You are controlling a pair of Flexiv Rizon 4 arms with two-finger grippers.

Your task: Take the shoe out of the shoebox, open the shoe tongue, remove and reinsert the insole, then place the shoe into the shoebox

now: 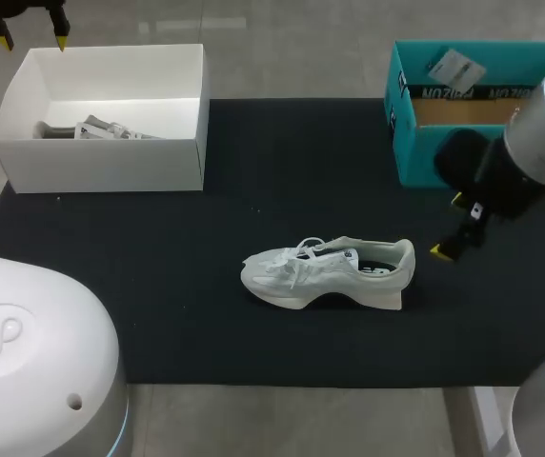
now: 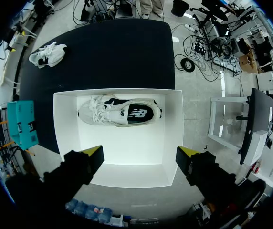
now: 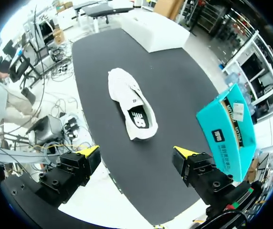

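Note:
A white shoe (image 1: pixel 330 271) lies on its sole in the middle of the black mat, toe to the left, its dark insole showing (image 3: pixel 131 102). The white shoebox (image 1: pixel 101 167) stands at the far left, and a second white shoe (image 2: pixel 120 113) lies against its near wall. My left gripper (image 1: pixel 32 40) hangs open above the box's back left corner, looking straight down into it (image 2: pixel 139 155). My right gripper (image 1: pixel 449 226) is open just right of the heel of the shoe on the mat, apart from it (image 3: pixel 136 152). Neither gripper holds anything.
A teal box (image 1: pixel 473 109) with a paper tag in it stands at the far right, close behind my right arm (image 3: pixel 227 131). The black mat (image 1: pixel 158 286) covers most of the table, with grey tiled floor around it.

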